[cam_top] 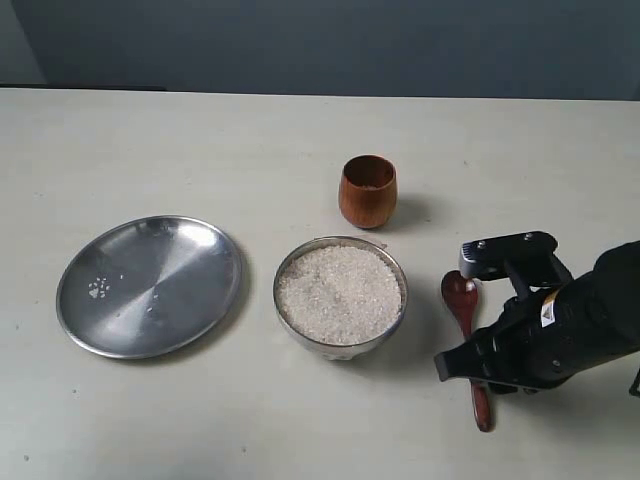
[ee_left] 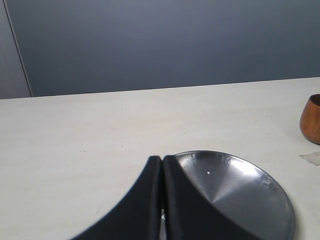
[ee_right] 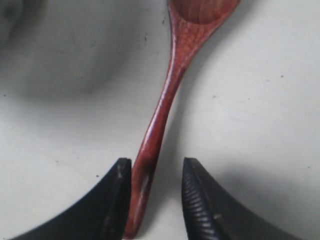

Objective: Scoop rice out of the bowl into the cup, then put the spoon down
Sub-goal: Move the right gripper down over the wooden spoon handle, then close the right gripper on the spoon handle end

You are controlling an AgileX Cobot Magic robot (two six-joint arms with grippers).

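My right gripper [ee_right: 156, 165] stood partly open; the spoon [ee_right: 174, 75] lay with its handle between my jaws, close against one finger, head beyond the tips.

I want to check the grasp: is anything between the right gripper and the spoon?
Nothing visible. The right gripper is open, and the spoon handle lies on the table between its jaws, beside the bowl.
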